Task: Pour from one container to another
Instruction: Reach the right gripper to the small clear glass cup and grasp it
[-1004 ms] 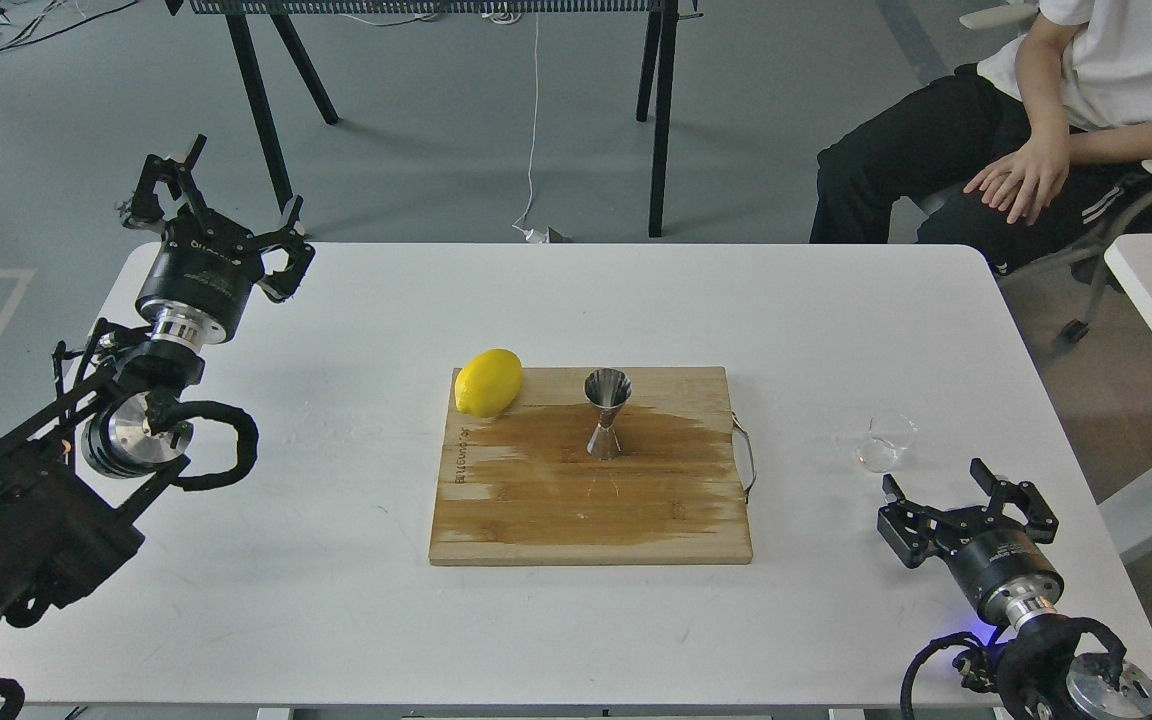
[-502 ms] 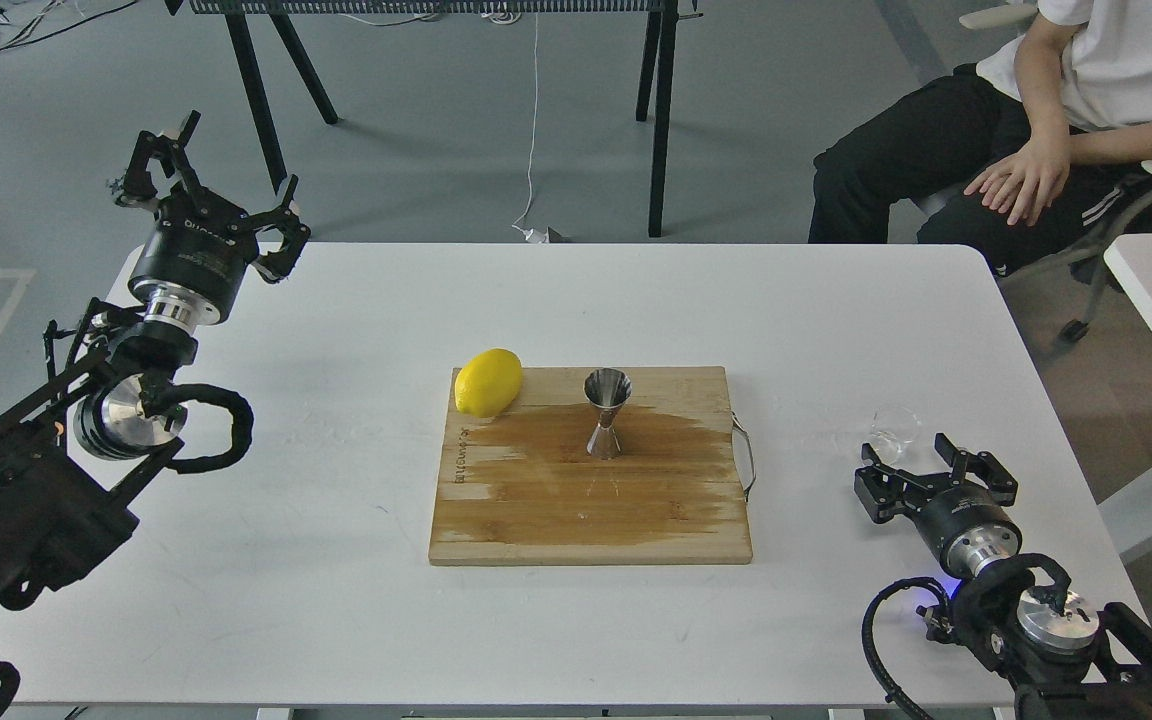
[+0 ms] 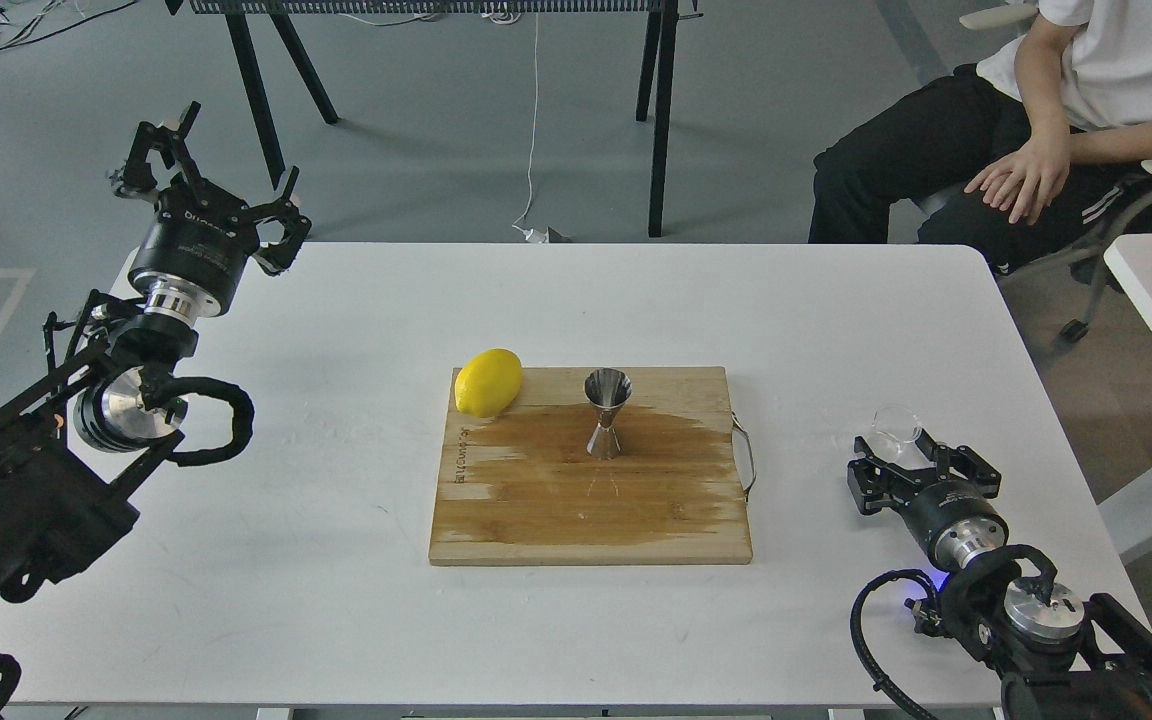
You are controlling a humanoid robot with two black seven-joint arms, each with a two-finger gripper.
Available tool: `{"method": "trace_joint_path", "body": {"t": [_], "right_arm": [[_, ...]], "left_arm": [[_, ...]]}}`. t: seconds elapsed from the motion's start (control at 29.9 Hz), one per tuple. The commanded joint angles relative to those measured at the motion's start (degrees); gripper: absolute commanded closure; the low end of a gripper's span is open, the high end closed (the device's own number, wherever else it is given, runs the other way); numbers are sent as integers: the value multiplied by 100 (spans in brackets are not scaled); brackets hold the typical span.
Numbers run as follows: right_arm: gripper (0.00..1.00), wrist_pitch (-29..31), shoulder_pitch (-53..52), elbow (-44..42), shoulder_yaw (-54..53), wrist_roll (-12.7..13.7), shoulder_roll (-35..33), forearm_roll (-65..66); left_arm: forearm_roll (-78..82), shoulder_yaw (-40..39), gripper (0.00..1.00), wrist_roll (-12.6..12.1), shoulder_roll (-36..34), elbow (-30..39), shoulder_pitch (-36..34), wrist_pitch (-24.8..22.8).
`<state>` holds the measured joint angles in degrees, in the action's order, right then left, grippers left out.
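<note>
Step in hand: reach for glass cup [image 3: 894, 424], far right on table. Right gripper [image 3: 921, 462] partly open around its base, nothing held. Next: close, lift, carry left to jigger [image 3: 607, 412]

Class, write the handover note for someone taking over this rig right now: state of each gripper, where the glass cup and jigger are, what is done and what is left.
Left gripper: open, empty, raised over the table's far left corner.
Right gripper: open, fingers on either side of the glass cup, not closed on it.
Glass cup: upright on the table, right of the cutting board.
Jigger: upright on the board, on a wet patch, with a lemon at the board's far left corner.
Done: the right gripper is at the cup.
Left: grasp the cup, lift it, carry it over the jigger, pour.
</note>
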<state>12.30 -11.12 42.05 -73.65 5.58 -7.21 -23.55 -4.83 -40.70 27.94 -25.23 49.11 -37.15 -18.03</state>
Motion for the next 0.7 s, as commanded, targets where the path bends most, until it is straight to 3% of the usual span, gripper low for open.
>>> {"method": "trace_joint_path", "body": {"t": [0.0,0.27,0.67], "right_arm": [[36,9,-22,5,9,5,0,8],[60,88,-128,-30,448,-48,-8,8],[66,132,-128,242,474,5,-17,0]], "left_arm": [[0,9,0,0,-8,-6,-20,1],[0,-8,0,6,-8,-6,-20,1],[0,-8,0,6,-52,-6,-12,1]]}}
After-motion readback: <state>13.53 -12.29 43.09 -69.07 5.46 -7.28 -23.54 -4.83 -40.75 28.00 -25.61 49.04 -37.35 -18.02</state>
